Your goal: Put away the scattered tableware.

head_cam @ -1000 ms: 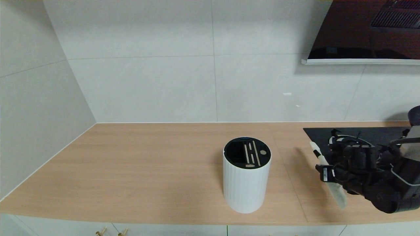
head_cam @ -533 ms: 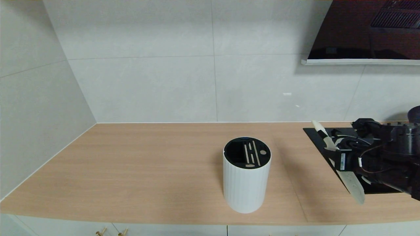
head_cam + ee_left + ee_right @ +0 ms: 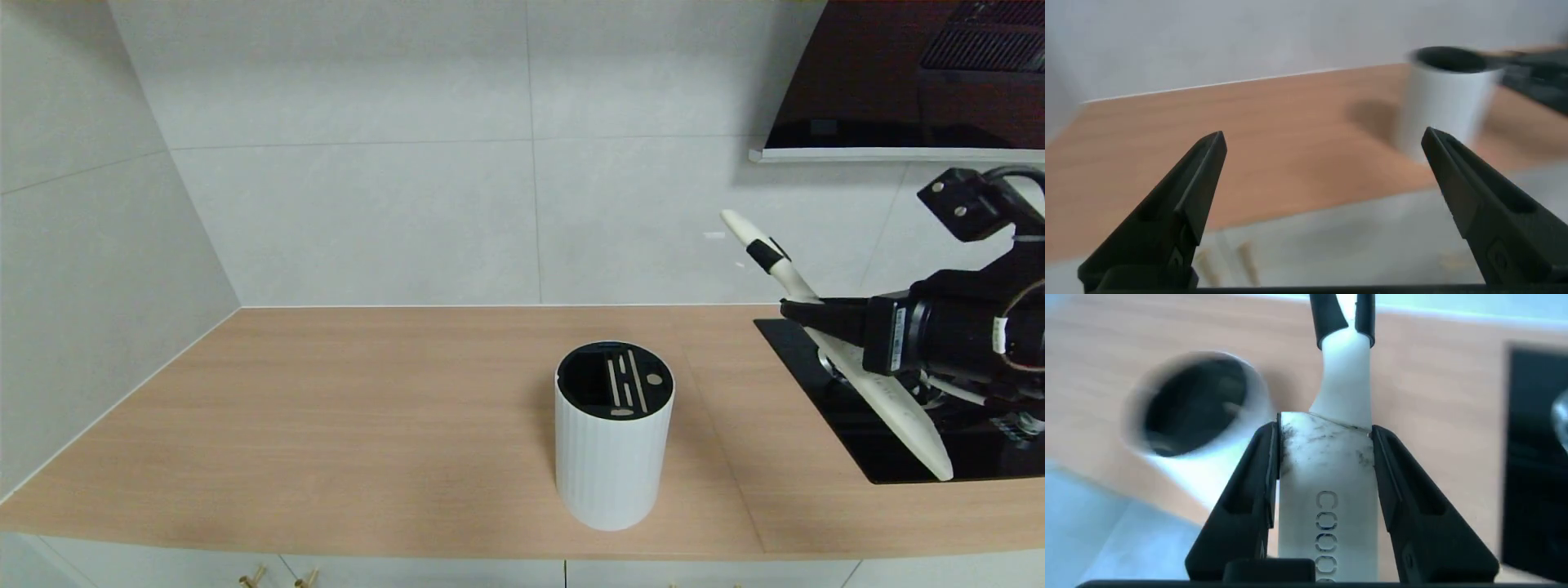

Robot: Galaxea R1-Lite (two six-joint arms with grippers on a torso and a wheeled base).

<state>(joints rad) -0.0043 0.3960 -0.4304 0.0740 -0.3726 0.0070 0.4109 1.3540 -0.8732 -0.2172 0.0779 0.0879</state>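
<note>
Right gripper [image 3: 796, 310] covers the midsection of the knife [image 3: 894, 406]; the black cooktop [image 3: 873, 447], at three o'clock from the white holder [image 3: 614, 465], is cut off by the frame's edge.

Your right arm enters the head view at 3 o'clock, raised, with its black right gripper [image 3: 804, 314] pointing toward 9 o'clock. Its fingers [image 3: 1259, 469] are clamped on a cream-white knife [image 3: 865, 384]. Your black left gripper [image 3: 1323, 147] has its fingers spread wide.
</note>
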